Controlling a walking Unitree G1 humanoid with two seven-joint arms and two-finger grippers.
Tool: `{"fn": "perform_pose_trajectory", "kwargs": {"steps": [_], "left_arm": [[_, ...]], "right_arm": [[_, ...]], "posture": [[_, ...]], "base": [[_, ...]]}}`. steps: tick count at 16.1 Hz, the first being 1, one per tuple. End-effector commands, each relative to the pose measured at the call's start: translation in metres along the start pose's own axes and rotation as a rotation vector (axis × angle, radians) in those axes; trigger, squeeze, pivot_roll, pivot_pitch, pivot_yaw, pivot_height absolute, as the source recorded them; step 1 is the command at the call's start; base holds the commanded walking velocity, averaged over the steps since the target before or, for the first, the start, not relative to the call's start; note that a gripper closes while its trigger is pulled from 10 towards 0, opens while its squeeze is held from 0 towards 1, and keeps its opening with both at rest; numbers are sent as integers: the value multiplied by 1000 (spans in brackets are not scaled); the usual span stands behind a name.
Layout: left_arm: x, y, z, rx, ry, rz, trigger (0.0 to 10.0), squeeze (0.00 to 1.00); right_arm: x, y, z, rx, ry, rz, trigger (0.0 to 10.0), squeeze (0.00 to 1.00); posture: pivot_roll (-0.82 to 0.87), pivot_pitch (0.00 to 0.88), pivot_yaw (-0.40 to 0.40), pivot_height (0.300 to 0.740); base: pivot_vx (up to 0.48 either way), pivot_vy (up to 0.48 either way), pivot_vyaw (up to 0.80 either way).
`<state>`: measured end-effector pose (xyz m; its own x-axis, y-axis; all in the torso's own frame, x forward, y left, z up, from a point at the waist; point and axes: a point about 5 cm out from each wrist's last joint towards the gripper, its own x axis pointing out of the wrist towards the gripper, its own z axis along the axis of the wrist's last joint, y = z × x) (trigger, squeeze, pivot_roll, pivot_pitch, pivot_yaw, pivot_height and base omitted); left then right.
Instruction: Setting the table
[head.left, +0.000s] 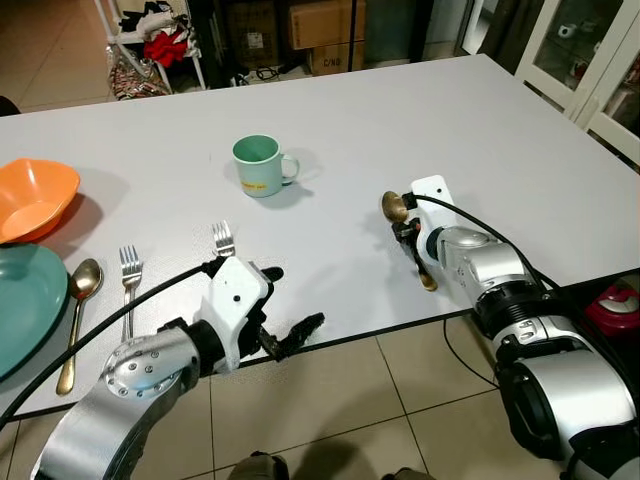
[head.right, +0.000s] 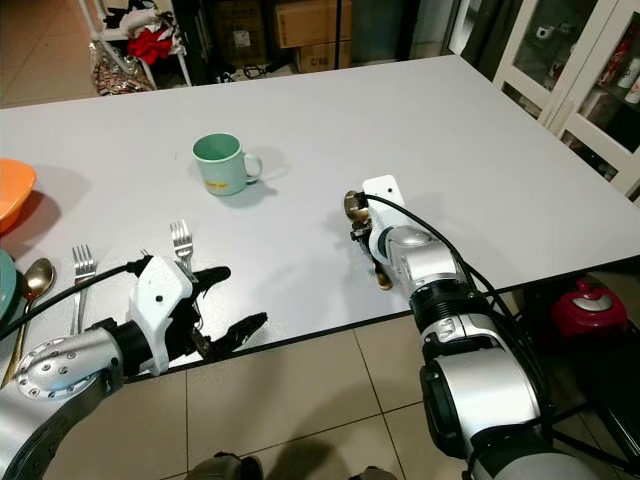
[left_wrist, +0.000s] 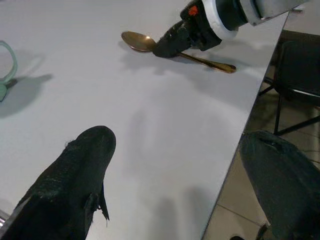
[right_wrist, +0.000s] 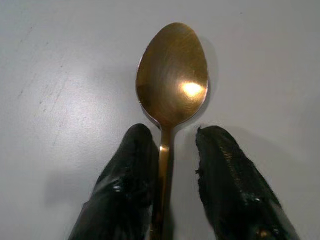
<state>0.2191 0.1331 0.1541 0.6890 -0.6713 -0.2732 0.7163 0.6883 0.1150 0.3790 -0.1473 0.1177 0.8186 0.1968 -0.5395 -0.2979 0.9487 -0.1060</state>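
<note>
The white table (head.left: 400, 110) carries a green mug (head.left: 262, 165) near its middle, handle toward the robot's right; a gold spoon (head.left: 396, 209) lies near the front edge on the robot's right, bowl pointing away from the robot, handle running back toward the edge.

The right gripper (right_wrist: 172, 145) sits low over this spoon, its two fingers straddling the neck just behind the bowl; one finger (right_wrist: 127, 170) lies against the handle, the other (right_wrist: 227, 170) stands slightly apart from it; the jaws are parted and have not clamped the spoon, which rests flat on the table.

The left gripper (head.left: 290, 315) hangs at the front edge of the table, on the robot's left; its fingers are spread wide, one over the tabletop, the other out past the edge above the tiled floor (head.left: 350, 400); it holds nothing.

At the far left of the table: an orange bowl (head.left: 35, 195); a teal plate (head.left: 25, 300) in front of it; a second gold spoon (head.left: 78, 305) just beside the plate; a fork (head.left: 130, 275) next to that spoon; a further fork (head.left: 223, 238) just beyond the left gripper's wrist.
</note>
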Motion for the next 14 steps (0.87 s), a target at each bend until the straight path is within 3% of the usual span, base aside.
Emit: {"fn": "perform_pose_trajectory", "kwargs": {"steps": [1,3,4,5,6,7,8,9,10,11,14], "left_arm": [[2,3,3,13,-20,21,10000,0],[3,6,9,-10,-66,40,10000,0],[3,9,16,-42,-118,69,10000,0],[3,9,16,-42,-118,69,10000,0],[3,10,20,-64,-148,87,10000,0],[3,10,20,-63,-153,98,10000,0],[5,14,19,-60,-148,174,10000,0],[5,15,19,-61,-147,199,10000,0],[8,19,20,-52,-153,280,10000,0],[10,21,20,-56,-159,335,10000,0],[13,22,22,-91,-196,408,10000,0]], "right_arm": [[-2,-3,-2,3,16,9,10000,1000],[-13,-6,14,27,-60,40,10000,1000],[-31,-3,26,94,-139,99,10000,1000],[-31,-3,26,94,-139,99,10000,1000],[-56,6,30,139,-255,155,10000,1000],[-69,11,29,166,-318,170,10000,1000],[-94,18,20,195,-465,132,10000,1000],[-100,20,17,202,-497,117,10000,1000],[-117,31,-4,228,-520,86,10000,1000],[-126,32,-18,241,-513,34,10000,1000],[-156,36,-37,303,-535,-112,10000,1000]], "posture": [[72,48,53,740],[68,41,54,740],[63,33,58,740],[63,33,58,740],[52,30,64,740],[48,29,67,740],[43,28,72,740],[43,28,72,740],[32,32,88,740],[25,33,95,740],[5,39,106,740]], "base": [[0,0,0],[0,0,0],[0,0,0],[0,0,0],[0,0,0],[0,0,0],[0,0,0],[0,0,0],[0,0,800],[0,0,800],[0,0,800]]}}
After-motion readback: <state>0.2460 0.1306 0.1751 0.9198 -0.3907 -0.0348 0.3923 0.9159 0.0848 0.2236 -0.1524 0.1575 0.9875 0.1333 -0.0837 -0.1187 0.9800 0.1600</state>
